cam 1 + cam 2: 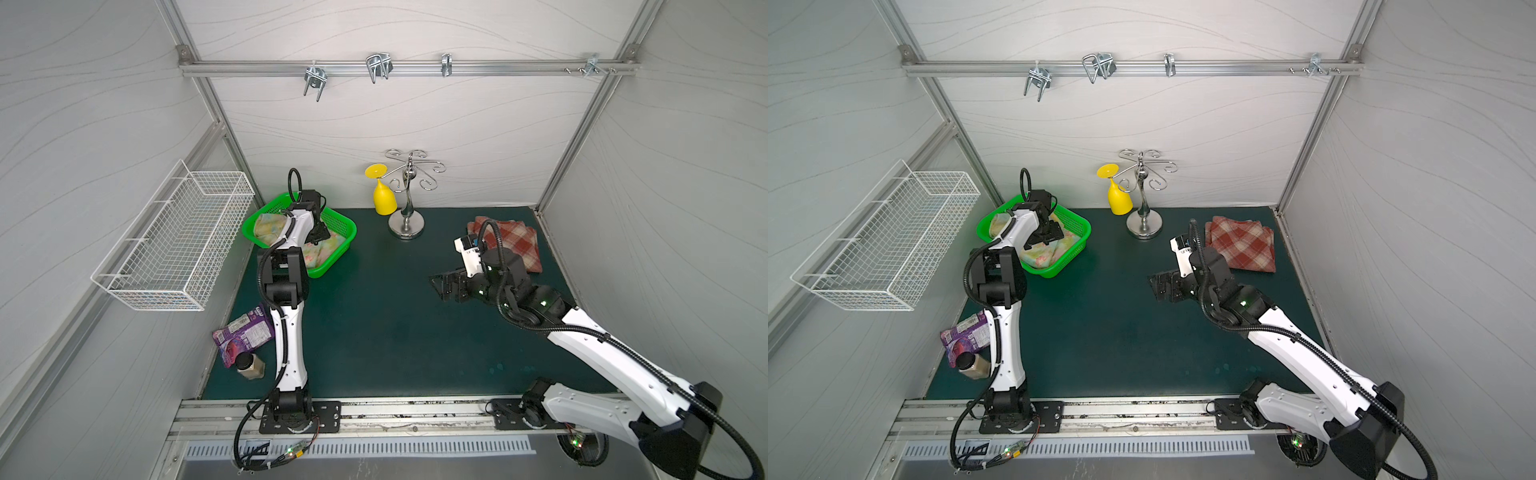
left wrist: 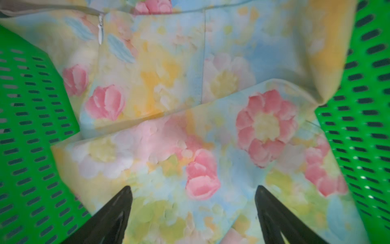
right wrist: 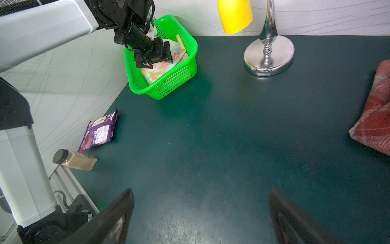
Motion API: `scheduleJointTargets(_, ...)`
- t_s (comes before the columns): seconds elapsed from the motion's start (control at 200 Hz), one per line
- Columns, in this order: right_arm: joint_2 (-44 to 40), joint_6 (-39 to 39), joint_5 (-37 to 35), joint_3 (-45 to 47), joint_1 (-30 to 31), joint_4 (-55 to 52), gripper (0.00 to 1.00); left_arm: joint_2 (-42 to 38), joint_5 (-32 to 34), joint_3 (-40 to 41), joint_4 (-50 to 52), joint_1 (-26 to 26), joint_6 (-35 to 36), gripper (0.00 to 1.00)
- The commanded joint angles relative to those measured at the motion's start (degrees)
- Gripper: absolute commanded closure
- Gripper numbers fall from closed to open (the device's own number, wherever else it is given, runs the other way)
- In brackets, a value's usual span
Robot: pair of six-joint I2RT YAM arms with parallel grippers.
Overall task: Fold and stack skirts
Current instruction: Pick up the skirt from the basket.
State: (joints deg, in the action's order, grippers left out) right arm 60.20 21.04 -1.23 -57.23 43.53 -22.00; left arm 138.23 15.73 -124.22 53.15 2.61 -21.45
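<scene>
Left claw [image 2: 193,188]: jaws spread wide and empty, poised just over the floral skirt [image 2: 168,95], which lies crumpled inside the green basket [image 2: 31,126].
Right claw [image 3: 201,190]: wide open, holding nothing, above the bare table [image 3: 211,137].
Plaid skirt [image 1: 513,245]: folded on the table near the right arm, well apart from the basket.
Risk: pinching only one thin layer could let the cloth slip or trail out. Too deep a bite could catch the basket's slotted wall and drag it.

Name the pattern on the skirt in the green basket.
The skirt: pale yellow-blue with pink flowers; best in the left wrist view.
</scene>
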Motion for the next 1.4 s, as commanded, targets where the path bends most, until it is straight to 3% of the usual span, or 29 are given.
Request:
scheduleJointTargets(0.0,-0.78,0.84,-0.44,0.11,0.66,-0.91,0.01,4.41,-0.37,-7.62,6.52,0.07,1.74,0.09)
scheduleJointTargets(0.15,-0.88,1.35,-0.27,0.24,0.88,-0.97,0.01,7.00,-1.29,-9.38,8.47,0.11,2.28,0.11)
scheduleJointTargets(0.265,-0.54,1.44,-0.25,0.24,0.98,-0.82,0.01,7.31,-1.61,-8.54,8.42,0.28,2.38,0.20)
scheduleJointTargets(0.44,-0.31,1.65,0.02,0.43,1.04,-0.34,0.01,6.58,-3.38,-6.89,7.63,0.55,2.56,0.54)
scheduleJointTargets(0.595,-0.35,1.88,0.00,0.88,1.03,-0.41,0.01,5.67,-4.57,-6.34,6.71,0.64,2.47,0.74)
scheduleJointTargets(0.68,-0.35,1.73,-0.08,0.98,1.13,-0.49,0.01,5.20,-4.67,-6.33,6.86,0.73,2.34,1.00)
scheduleJointTargets(1.001,0.65,0.63,0.57,1.66,1.12,0.50,0.01,-1.48,-6.52,-4.91,5.66,1.60,1.15,1.00)
scheduleJointTargets(1.396,3.70,-0.98,3.58,0.38,1.12,2.72,0.01,-17.31,-10.87,-3.63,3.25,1.81,-1.78,1.00)
